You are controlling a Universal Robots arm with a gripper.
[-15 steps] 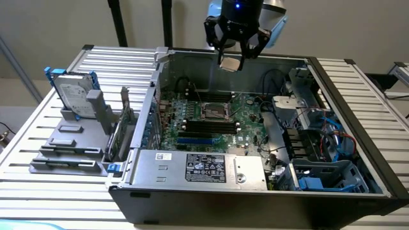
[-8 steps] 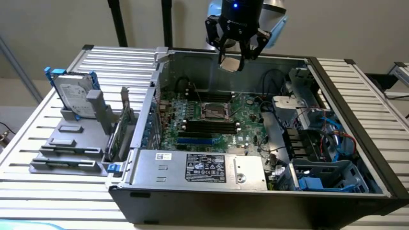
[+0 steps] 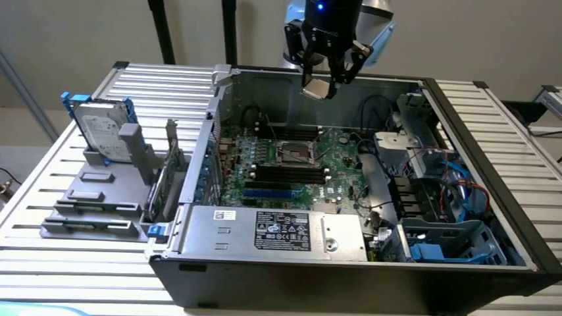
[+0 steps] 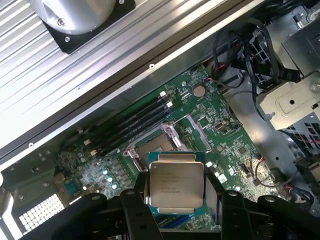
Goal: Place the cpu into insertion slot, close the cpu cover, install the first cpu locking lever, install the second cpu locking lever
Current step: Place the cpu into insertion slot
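Here the claw [image 3: 325,84] holds the cpu [image 4: 176,184] clear of the insertion slot [image 3: 297,153].

Repair workshop — opened computer case [image 3: 351,289]

soft, even indoor light falls from above in the exterior view. the pale wall [image 3: 79,33] at 11 o'clock and the ribbed metal table [image 3: 167,82] at 10 o'clock are bright and slightly washed out. the inside of the computer case [image 3: 307,283] is dimmer, with the deepest shadow under its rim at 12 o'clock and among the cables at 3 o'clock. a small blue light [image 3: 320,6] glows at 12 o'clock. in the wrist view the cpu [image 4: 176,185] carries a dull sheen, the table's ribs glare pale, and the gripper [image 4: 177,200] is a near-black silhouette.
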